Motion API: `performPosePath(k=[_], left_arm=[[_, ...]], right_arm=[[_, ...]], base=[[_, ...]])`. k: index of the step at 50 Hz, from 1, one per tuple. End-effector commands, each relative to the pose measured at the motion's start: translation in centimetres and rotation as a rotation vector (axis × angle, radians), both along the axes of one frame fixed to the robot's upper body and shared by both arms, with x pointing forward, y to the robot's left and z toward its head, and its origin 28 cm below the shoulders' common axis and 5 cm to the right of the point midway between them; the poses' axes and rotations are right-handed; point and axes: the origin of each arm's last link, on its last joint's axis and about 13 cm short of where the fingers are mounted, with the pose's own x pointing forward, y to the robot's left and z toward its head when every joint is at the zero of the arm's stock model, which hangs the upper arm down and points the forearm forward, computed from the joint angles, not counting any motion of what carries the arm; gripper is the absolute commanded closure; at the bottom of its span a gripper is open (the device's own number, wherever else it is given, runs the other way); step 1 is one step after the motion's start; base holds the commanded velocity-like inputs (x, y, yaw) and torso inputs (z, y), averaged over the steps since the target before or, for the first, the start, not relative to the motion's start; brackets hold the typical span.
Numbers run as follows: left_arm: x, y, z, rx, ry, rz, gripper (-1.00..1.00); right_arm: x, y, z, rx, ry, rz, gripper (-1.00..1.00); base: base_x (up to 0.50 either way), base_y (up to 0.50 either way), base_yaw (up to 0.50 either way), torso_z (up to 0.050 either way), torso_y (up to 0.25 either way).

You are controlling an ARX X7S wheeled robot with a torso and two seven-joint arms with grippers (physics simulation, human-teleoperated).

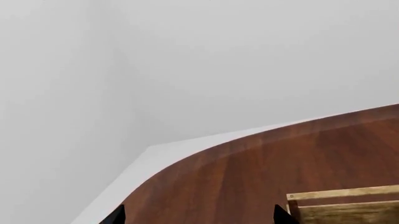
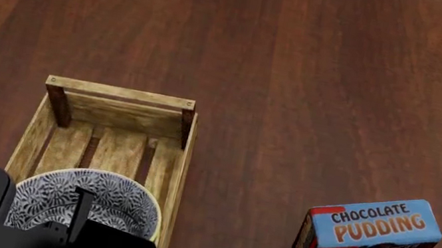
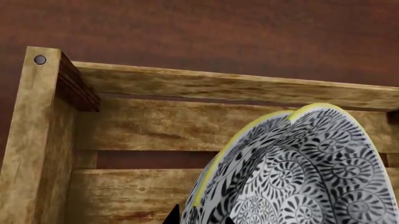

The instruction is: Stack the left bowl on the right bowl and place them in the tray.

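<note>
- The tray (image 2: 182, 151), a long light-wood crate with a slatted bottom and darker corner posts, lay on the brown wooden table (image 2: 318, 80), left of the middle in the head view
- A bowl (image 2: 123, 198) with a black-and-white swirl pattern sat inside the near end of the tray; the right wrist view showed two yellow-edged rims nested one inside the other, so the bowls (image 3: 299, 177) looked stacked
- A black gripper (image 2: 31, 213) stood over the near-left part of the bowl in the head view, one finger outside the rim and one inside; which arm it belonged to could not be told from that view alone
- In the right wrist view the right gripper (image 3: 198, 217) showed only as dark fingertips at the bowl's rim, close together with the rim between them, seemingly pinching it
- The left gripper (image 1: 199, 215) had its two dark fingertips set wide apart with nothing between them, above the table beside a corner of the tray (image 1: 349, 207)
- A blue-and-black chocolate pudding box (image 2: 368, 240) lay well to the right of the tray, apart from it
</note>
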Motion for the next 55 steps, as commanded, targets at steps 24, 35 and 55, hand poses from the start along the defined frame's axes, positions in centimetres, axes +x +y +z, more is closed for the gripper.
performPosePath(k=[24,35,55], left_arm=[[-0.1,-0.1,0.0,-0.002,-0.002,-0.002,-1.0],[0.0,-0.2,0.0,-0.005,-0.004,-0.008,-1.0],[0.0,-0.5,0.5,-0.003,-0.015,-0.02,-1.0]], right_arm=[[-0.4,-0.5,0.6,-0.021,0.003,0.008,-1.0],[-2.3,-1.4,3.3,-0.026,-0.074,-0.001,-1.0],[-4.7,-2.6,6.4,-0.015,-0.171,-0.015,-1.0]], base=[[0.0,0.0,0.0,0.0,-0.001],[0.0,0.0,0.0,0.0,0.0],[0.0,0.0,0.0,0.0,0.0]])
